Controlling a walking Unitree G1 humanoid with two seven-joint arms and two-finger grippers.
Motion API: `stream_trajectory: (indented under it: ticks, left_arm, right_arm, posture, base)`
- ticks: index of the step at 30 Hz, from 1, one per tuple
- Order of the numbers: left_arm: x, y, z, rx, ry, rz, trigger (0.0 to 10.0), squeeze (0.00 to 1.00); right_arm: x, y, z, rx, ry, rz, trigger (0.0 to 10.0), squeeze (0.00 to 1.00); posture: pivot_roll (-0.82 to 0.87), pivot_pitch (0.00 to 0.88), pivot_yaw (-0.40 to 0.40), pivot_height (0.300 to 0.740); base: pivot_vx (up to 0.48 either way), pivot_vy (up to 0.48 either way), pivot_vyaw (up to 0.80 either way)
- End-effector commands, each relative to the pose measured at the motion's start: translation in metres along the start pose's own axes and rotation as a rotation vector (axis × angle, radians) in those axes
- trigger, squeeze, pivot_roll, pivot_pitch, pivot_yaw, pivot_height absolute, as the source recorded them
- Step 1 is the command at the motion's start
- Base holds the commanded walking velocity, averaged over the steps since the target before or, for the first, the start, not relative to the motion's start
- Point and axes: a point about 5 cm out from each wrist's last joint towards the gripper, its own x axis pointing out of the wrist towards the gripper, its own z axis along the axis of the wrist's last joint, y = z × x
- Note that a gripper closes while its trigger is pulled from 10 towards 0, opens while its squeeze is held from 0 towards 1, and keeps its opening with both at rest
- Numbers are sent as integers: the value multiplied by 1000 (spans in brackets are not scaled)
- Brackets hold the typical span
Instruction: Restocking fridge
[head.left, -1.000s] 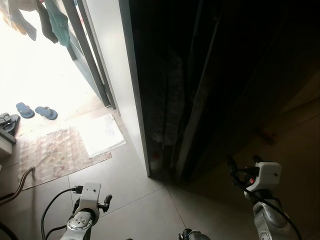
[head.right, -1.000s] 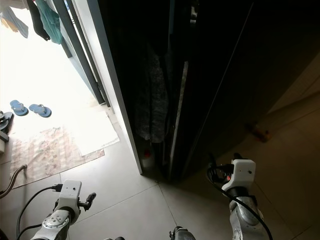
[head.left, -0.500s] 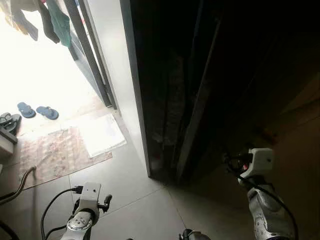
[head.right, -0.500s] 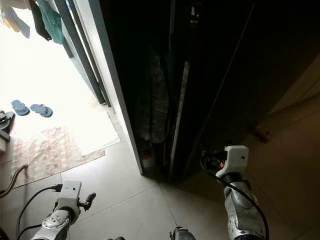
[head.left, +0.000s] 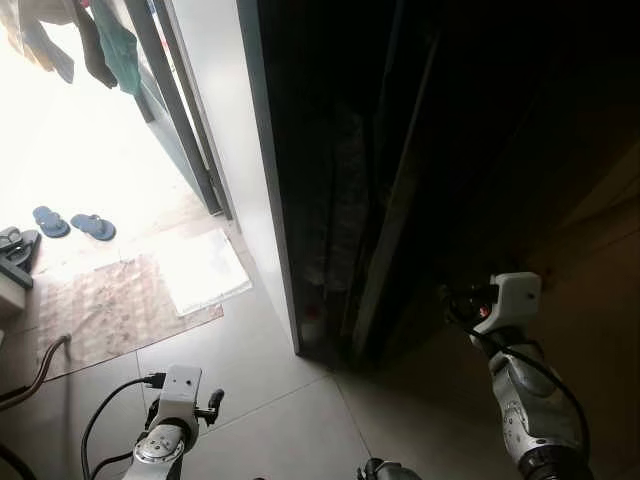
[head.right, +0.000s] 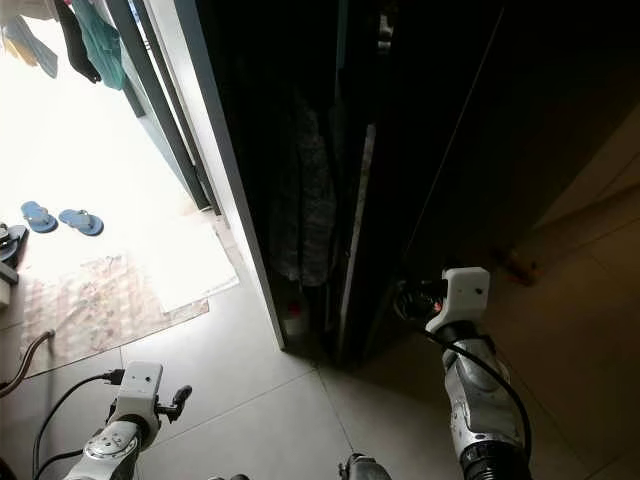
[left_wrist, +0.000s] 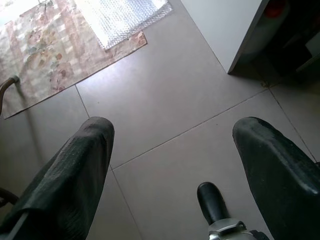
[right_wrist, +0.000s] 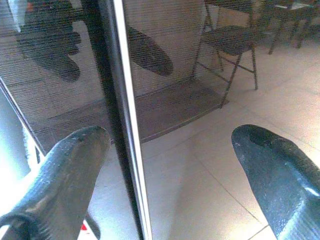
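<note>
Two grippers in play, both with fingers spread wide and nothing between them. Closest in, the left gripper (left_wrist: 170, 165) hangs low over the pale floor tiles (head.left: 250, 400), just idle, with its wrist camera looking down at tile joints and the corner of the white wall (head.left: 235, 150). The right gripper (head.right: 405, 298) is raised up at the dark fridge (head.left: 450, 130), right by the lower part of its door edge (right_wrist: 127, 130); from the wrist camera that edge runs between the two fingers, one finger (right_wrist: 60, 165) on each side of it, and I can't tell if either is actually touching. The glossy door reflects the fingers and a folding chair (right_wrist: 232, 45). The fridge itself stands straight ahead, very dark, so the inside is pretty much unreadable, though there's a narrow gap beside the wall with something small and red (head.left: 312, 312) low down near the floor. Further off to the left there's a patterned rug (head.left: 100, 305) with a white mat (head.left: 205, 268) on it, then a pair of blue flip-flops (head.left: 72, 224) on the sunlit ground outside, and clothes (head.left: 105, 45) hanging at the far top.
</note>
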Motion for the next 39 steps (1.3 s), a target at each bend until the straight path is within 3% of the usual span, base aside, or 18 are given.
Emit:
stream_trajectory:
  ticks: [1, 9, 27, 39]
  left_arm:
    - [-4, 1, -10, -2, 32, 9, 10000, 0]
    - [-5, -1, -13, -8, 35, 9, 10000, 0]
    - [-6, 0, -14, -17, 32, 18, 10000, 0]
    - [-6, -1, -14, -21, 33, 18, 10000, 0]
  right_arm:
    - [0, -1, -5, -6, 31, 16, 10000, 0]
    - [12, 0, 3, -1, 26, 39, 10000, 0]
    - [45, 21, 23, 37, -14, 138, 10000, 0]
    - [53, 29, 26, 37, -10, 167, 10000, 0]
  posture:
    - [-179, 170, 25, 740]
    - [-175, 175, 20, 740]
    - [-161, 181, 13, 740]
    - [-151, 181, 9, 740]
  base:
    - [0, 0, 0]
    - [0, 0, 0]
    - [0, 0, 0]
    - [0, 0, 0]
